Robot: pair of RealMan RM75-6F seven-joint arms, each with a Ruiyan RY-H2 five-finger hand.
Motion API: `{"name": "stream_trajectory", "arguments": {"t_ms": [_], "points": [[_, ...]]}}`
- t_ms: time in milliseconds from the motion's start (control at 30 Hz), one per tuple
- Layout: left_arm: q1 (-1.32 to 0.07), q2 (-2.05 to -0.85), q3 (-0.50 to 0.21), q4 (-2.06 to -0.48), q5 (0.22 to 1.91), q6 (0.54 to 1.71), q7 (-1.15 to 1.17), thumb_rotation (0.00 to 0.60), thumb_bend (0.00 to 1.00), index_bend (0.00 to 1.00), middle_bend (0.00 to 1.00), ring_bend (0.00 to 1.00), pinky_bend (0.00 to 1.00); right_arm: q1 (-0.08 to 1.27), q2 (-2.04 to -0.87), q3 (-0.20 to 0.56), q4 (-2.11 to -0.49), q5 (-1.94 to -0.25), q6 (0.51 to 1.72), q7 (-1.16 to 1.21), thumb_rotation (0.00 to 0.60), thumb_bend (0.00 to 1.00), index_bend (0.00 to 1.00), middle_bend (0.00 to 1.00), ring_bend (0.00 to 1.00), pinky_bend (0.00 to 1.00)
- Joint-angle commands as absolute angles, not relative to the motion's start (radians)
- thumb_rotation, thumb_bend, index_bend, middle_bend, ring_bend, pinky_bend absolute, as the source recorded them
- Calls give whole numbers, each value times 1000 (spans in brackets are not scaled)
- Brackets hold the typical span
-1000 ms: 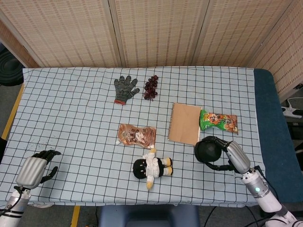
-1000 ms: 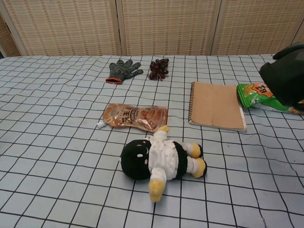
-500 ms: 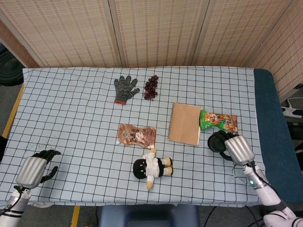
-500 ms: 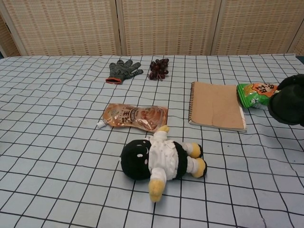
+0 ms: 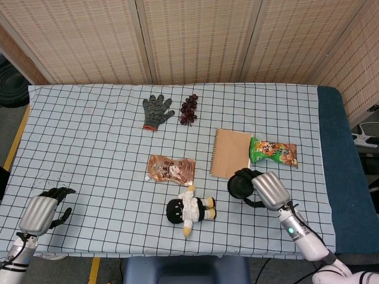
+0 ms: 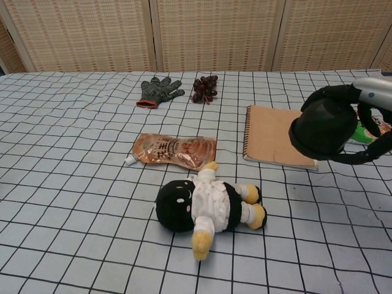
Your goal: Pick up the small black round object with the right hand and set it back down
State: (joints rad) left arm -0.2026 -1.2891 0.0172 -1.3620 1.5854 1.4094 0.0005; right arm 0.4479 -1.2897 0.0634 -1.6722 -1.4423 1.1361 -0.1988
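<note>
1. Checked tablecloth [image 5: 89, 130] over the whole table, carrying everything else; bare squares to the right of the doll look like the safest landing spot.
2. Brown spiral notebook [image 5: 231, 152] lying flat, just behind the raised load in the chest view; best kept clear of during the lowering, so nothing lands half on its edge.
3. Plush doll [image 6: 205, 207] on its back at the front centre, well left of the right hand; no reason to swing that way.
4. Right hand [image 5: 269, 190] raised above the cloth near the notebook's front corner, dark fingers [image 6: 369, 153] curled around the load from the side and beneath.
5. Left hand [image 5: 42, 213] hovering still over the table's near left corner, fingers loosely curled, holding nothing.
6. Snack pouch [image 5: 170, 170], green chip bag [image 5: 273, 151], knit glove [image 5: 156, 111] and dark grapes [image 5: 189, 109] lying apart, none in the path.
7. Small black round object [image 6: 323, 127] held off the table, cupped with fingers wrapping its right flank and underside, its left face bare. Best lowered straight down and slowly, kept level, released only once the base sits flat, then fingers opened outward rather than dragged.
</note>
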Motion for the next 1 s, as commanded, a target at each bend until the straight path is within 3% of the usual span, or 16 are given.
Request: {"name": "stream_trajectory", "arguments": {"t_ms": [33,167,267,367,467,567,700,1000], "points": [[-203,-1290,17,-1363,1585,1408,4,600,389,291,334,323,491,443,-1324,77,-1487,-1238,1094,-477,600,447,781,667,574,678],[-204,-1291,18,-1364,1586,1405,9,600,390,291,334,323,490,444,-1367,80,-1459,-1186,1114,-594,600,450,780,667,575,678],[-204,-1290,19,-1364,1587,1407,9,600,388,291,334,323,491,452,-1363,81,-1511,-1231,1107,-523,600,451,780,667,574,678],[-203,-1288,18,-1365,1588,1411,0,600,388,291,334,323,491,456,-1333,74,-1596,-1406,1145,-288,600,451,780,667,574,678],[-201,-1285,14,-1363,1586,1417,-8,600,388,291,334,323,491,457,-1311,39,-1614,-1648,1268,-27,600,451,780,667,574,678],[-199,-1284,13,-1364,1585,1421,-12,600,388,291,334,323,491,448,-1296,7,-1606,-1773,1369,136,600,450,780,667,574,678],[-199,-1283,15,-1365,1589,1423,-9,600,388,291,334,323,491,422,-1272,-8,-1596,-1750,1373,109,600,450,779,667,574,679],[-204,-1289,18,-1366,1584,1404,12,600,389,291,334,323,491,408,-1300,16,-1470,-1477,1168,-60,600,450,779,667,574,680]]}}
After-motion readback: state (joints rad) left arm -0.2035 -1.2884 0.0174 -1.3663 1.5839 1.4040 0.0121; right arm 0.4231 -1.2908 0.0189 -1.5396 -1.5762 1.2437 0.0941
